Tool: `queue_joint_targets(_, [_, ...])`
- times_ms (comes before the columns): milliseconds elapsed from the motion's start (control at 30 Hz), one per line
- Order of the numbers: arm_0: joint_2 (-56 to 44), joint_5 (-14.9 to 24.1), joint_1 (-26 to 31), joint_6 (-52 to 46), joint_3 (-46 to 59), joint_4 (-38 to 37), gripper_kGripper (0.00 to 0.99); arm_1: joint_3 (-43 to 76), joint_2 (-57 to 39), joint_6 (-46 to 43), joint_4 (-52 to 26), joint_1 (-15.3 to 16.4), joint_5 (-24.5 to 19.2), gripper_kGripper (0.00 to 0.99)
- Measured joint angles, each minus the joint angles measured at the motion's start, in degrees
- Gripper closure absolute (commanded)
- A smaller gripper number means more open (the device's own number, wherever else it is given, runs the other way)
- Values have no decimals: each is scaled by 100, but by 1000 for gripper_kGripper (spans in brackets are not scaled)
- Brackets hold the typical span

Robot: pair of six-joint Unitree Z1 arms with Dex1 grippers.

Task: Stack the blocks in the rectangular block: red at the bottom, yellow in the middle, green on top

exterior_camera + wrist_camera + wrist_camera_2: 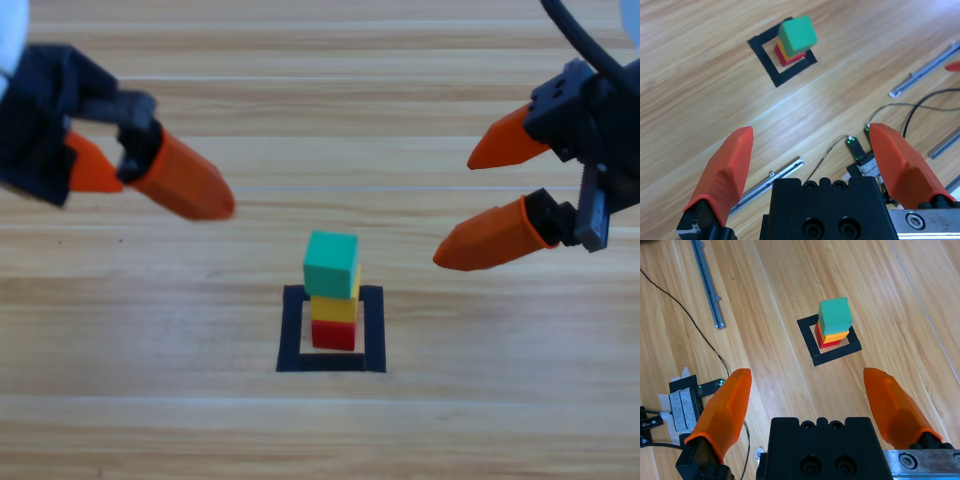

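A three-cube stack stands inside the rectangular block [290, 330], a black tape frame at the table's middle. The red cube [333, 336] is at the bottom, the yellow cube [333, 309] on it, and the green cube [331, 262] on top, turned slightly. My left gripper [170, 195] hovers open up and to the right of the stack, holding nothing. On the stack's upper left my right gripper [453, 212] is also open and empty. Both wrist views show the stack far ahead: green [797, 34] and frame [771, 70] beyond my left gripper [809, 131], green [835, 315] and frame [832, 356] beyond my right gripper [806, 372].
A metal rail [925, 70] and a thin black cable [920, 107] lie on the wood in the left wrist view. The right wrist view shows another rail [707, 282] and a small taped device with a green light [707, 386].
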Motion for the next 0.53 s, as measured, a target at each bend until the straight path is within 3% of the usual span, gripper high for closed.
queue_joint_targets(300, [709, 126, -681, -12, -121, -216, 0, 57, -284, 0, 73, 6, 0, 5])
queue_joint_targets(533, [727, 187, -728, -69, -128, -215, 0, 57, -367, 0, 73, 6, 0, 5])
